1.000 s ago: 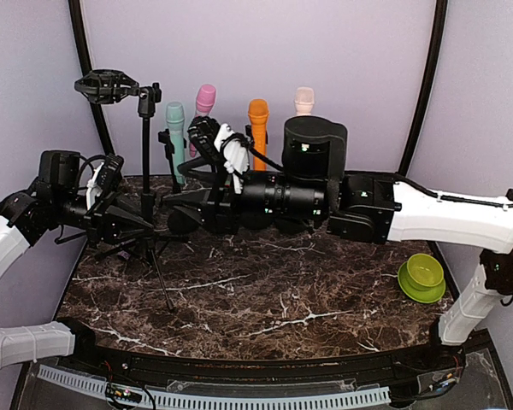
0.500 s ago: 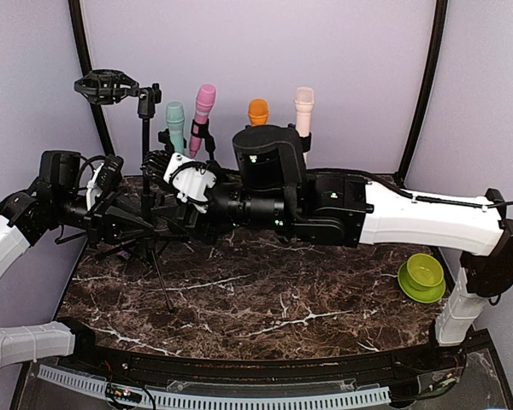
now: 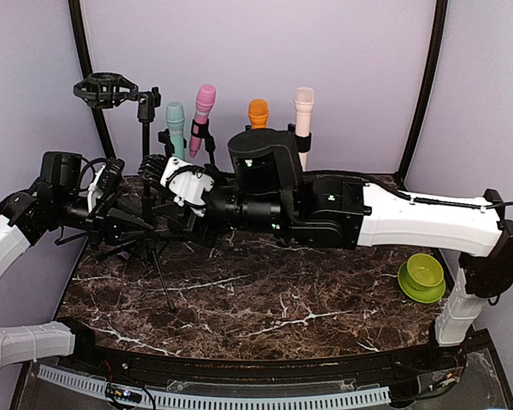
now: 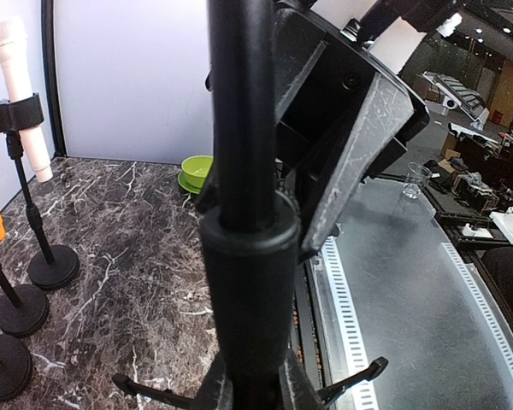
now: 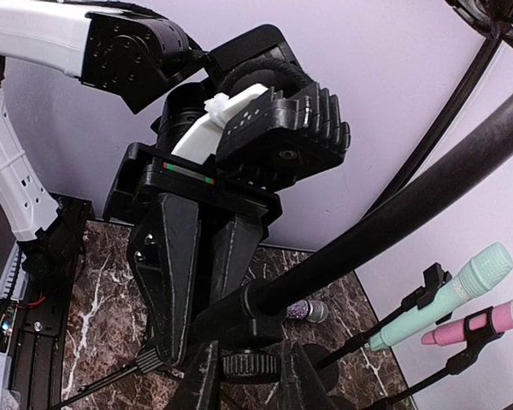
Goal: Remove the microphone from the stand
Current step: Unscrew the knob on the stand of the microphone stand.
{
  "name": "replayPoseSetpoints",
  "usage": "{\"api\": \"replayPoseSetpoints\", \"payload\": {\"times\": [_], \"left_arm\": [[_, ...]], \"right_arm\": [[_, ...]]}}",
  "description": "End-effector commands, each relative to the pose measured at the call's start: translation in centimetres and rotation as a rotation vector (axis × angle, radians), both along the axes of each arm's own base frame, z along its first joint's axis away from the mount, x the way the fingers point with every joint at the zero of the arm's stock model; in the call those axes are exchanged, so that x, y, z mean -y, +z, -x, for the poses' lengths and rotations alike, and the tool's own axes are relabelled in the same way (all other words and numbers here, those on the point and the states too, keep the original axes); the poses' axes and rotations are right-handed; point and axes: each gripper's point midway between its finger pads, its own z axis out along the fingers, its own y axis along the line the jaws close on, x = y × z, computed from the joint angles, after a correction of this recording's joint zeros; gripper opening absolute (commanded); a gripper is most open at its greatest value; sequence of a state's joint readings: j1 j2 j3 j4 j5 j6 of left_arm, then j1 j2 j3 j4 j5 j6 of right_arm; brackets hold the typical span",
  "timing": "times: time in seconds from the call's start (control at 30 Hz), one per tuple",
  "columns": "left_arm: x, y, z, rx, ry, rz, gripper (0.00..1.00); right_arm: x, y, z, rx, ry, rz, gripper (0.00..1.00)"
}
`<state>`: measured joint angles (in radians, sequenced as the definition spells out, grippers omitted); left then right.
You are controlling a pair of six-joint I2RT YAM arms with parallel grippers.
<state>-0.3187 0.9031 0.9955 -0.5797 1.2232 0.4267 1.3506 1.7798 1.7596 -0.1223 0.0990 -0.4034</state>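
A black tripod stand [image 3: 145, 184] rises at the left, and its shock mount [image 3: 107, 88] looks empty. A purple glittery microphone [image 5: 306, 310] lies on the table behind the stand's foot. My left gripper [image 3: 139, 222] is shut on the stand's pole [image 4: 244, 171], one finger on each side [image 4: 255, 389]. My right gripper [image 3: 152, 166] reaches in from the right, higher on the same pole. Its jaws [image 5: 250, 384] press on the pole's knurled knob.
Teal [image 3: 174, 120], pink [image 3: 205, 98], orange [image 3: 257, 111] and cream [image 3: 303, 102] microphones stand in clips on round-base stands along the back wall. A green bowl [image 3: 421, 275] sits at the right. The tripod's legs [image 3: 158, 273] spread over the marble top.
My right arm has moved a little left and down beside the tripod stand, and its jaws have closed in on the pole. The left gripper has kept its hold.
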Motion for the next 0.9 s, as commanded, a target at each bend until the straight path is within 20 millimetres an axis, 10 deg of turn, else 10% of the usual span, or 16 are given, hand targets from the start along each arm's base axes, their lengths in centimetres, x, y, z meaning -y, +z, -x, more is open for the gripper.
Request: {"api": "replayPoseSetpoints", "payload": {"times": [0.0,0.87], "left_arm": [[0.1,1.5,0.8,0.061,-0.044,0.038,0.00],[0.0,1.4,-0.3,0.347,-0.015,0.037,0.00]], "right_arm": [[-0.7,1.5,-0.1,-0.033,-0.022,-0.071,0.16],[0.4,5.3,-1.0,-0.644,0.226,-0.435,0.00]]}}
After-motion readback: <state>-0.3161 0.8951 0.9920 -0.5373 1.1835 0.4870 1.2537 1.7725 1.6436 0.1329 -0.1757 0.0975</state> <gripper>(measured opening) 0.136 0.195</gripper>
